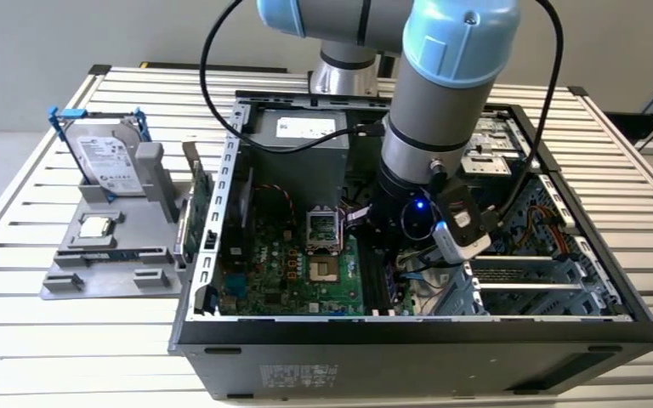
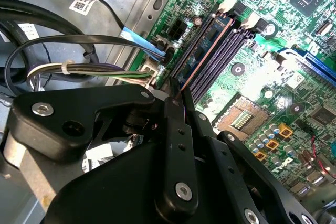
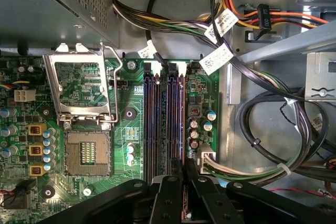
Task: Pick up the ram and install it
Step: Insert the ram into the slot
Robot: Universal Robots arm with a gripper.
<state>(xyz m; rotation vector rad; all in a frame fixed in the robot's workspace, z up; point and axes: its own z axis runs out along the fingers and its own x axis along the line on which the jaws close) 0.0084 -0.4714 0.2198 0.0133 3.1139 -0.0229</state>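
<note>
Exterior view, gripper: you see the gripper (image 1: 400, 251) lowered inside the open computer case (image 1: 599, 327), right over the motherboard (image 1: 292, 272); from here you cannot tell how its fingers stand.
Exterior view, surroundings: the arm's own black cables loop above the case; outside it, on the exterior view's left, a hard drive (image 1: 111, 161) in a blue frame stands on a grey holder (image 1: 111, 272); a green expansion card (image 1: 198, 212) stands on edge between the holder and the case wall.
Second wrist view, gripper: your gripper (image 2: 176, 90) has its black fingers (image 2: 176, 129) drawn nearly together, pinching the near end of the ram (image 2: 207, 51).
Second wrist view, ram: it stands on edge, in line with the black memory slots (image 2: 220, 56); it sits at the slot on the side of the cables; you cannot tell whether it is fully seated.
Second wrist view, obstacles: a bundle of wires (image 2: 79, 69) and a flat blue-ended cable (image 2: 142, 43) lie just beside the slot's near end.
First wrist view, gripper: the gripper (image 3: 184, 169) shows from above, fingers close on either side of the ram (image 3: 182, 119), seen here as a thin edge.
First wrist view, extras: this view gives you the open processor socket (image 3: 86, 150) and its raised metal frame (image 3: 79, 87) near the slots; a white connector (image 3: 207, 158) with wires touches the board just beside the fingers.
</note>
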